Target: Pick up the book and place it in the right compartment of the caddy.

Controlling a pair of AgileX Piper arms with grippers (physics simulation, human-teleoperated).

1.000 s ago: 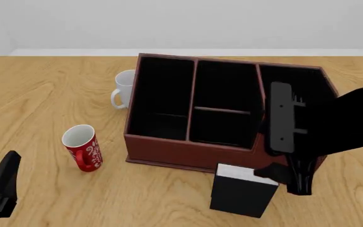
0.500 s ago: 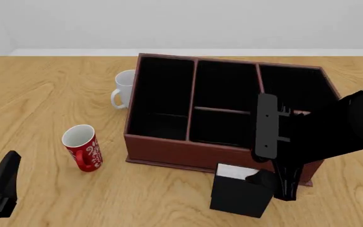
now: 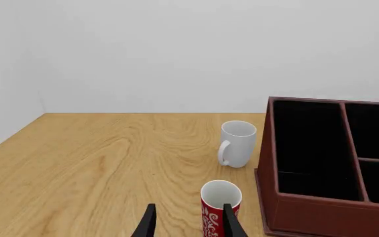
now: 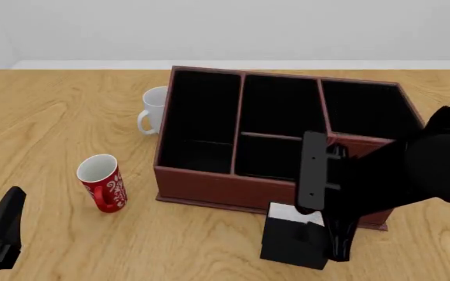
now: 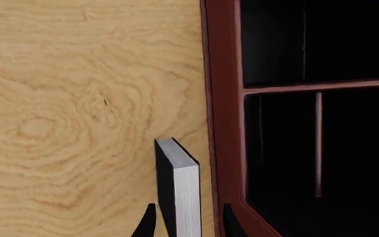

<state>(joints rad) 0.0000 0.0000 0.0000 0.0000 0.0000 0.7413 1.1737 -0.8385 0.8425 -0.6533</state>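
I see the right gripper [image 5: 187,223] spread open, its 2 jaws flanking the upright book [image 5: 178,190]; the left gripper [image 3: 187,224] gapes empty.

place: simulated tabletop test scene | evidence: flat rendered wooden desk [image 4: 68,117] filling the frame | blank pale wall [image 4: 225,29] across the top, no furnishings
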